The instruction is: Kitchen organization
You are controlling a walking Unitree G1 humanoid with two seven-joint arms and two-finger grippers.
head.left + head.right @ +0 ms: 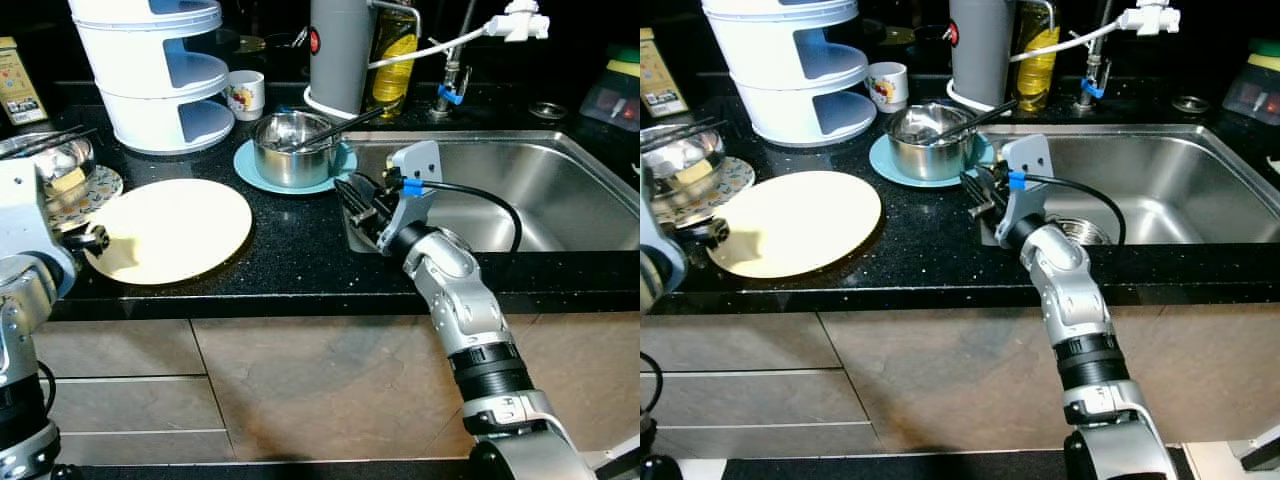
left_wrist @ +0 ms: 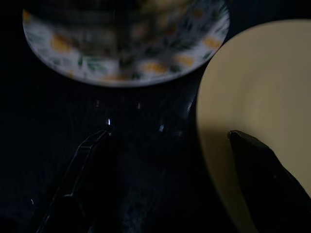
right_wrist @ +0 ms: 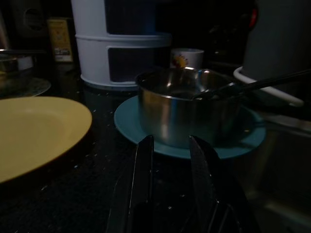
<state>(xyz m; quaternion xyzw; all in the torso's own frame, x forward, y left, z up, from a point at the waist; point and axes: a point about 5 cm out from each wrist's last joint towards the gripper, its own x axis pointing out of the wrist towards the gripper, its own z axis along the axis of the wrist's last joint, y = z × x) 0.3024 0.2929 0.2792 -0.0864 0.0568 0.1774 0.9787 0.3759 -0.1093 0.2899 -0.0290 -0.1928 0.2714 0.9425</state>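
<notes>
A pale yellow plate lies flat on the black counter. My left gripper is open at the plate's left rim. In the left wrist view, one finger is over the yellow plate and the other finger is over the dark counter. A steel pot with a black-handled utensil in it stands on a teal plate. My right gripper hovers by the sink's left edge, pointing at the pot. Its fingers are slightly apart and hold nothing.
A floral plate carrying a steel bowl sits left of the yellow plate. At the back are a white tiered holder, a mug, a grey jug and an oil bottle. A steel sink lies to the right.
</notes>
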